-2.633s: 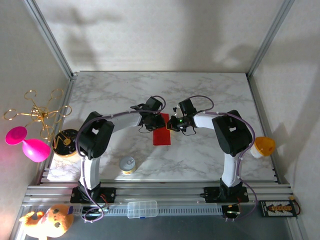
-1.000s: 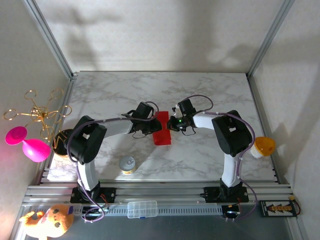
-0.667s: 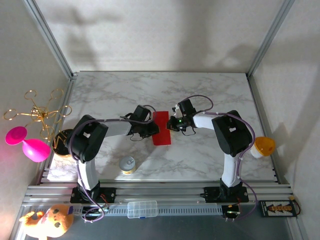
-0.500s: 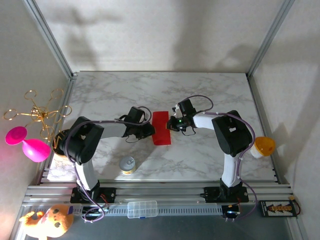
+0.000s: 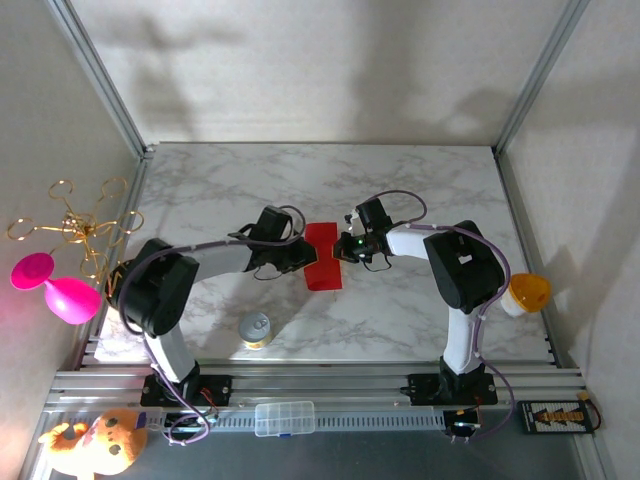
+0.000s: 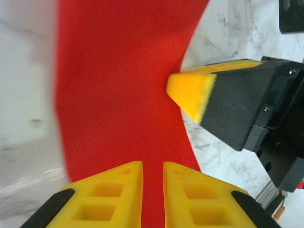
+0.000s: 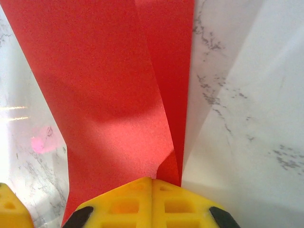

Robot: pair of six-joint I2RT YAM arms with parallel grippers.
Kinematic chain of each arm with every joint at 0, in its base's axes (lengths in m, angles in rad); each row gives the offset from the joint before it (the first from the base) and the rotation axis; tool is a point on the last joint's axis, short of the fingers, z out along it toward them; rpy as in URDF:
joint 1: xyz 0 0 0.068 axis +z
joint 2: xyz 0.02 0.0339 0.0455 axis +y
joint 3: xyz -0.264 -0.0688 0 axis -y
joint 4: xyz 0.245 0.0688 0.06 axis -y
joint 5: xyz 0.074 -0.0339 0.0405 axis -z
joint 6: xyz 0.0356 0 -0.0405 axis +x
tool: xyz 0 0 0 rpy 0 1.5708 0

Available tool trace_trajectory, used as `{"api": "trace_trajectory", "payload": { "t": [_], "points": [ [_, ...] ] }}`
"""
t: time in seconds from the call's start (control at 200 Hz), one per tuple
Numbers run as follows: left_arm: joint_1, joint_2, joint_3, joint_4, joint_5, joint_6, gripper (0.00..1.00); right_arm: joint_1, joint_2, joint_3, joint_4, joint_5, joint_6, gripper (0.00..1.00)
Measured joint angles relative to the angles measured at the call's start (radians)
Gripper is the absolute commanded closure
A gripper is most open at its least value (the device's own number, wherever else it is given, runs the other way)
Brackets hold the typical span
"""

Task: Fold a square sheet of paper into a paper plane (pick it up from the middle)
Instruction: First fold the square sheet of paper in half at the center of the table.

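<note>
Red paper (image 5: 322, 260) lies mid-table between two arms that reach inward from either side, forearms low and wrists nearly meeting. The left gripper (image 5: 299, 256) sits at its left edge, and in the left wrist view (image 6: 153, 187) its tips stand a narrow slit apart over the sheet (image 6: 118, 95). The right gripper (image 5: 345, 248) is pressed together (image 7: 152, 184), pinching the paper's right edge (image 7: 104, 71); its finger (image 6: 192, 92) shows at that edge. The sheet is a folded strip, one flap overlapping and slightly lifted. A small can (image 5: 256, 329) stands nearer the bases on the marble table (image 5: 430, 180), well apart.
</note>
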Motion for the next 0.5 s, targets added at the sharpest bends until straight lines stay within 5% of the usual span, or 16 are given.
{"api": "trace_trajectory", "payload": {
  "t": [0.501],
  "points": [
    [0.012, 0.060, -0.047, -0.002, 0.008, 0.060, 0.85, 0.000, 0.000, -0.001, 0.001, 0.002, 0.013, 0.96]
  ]
}}
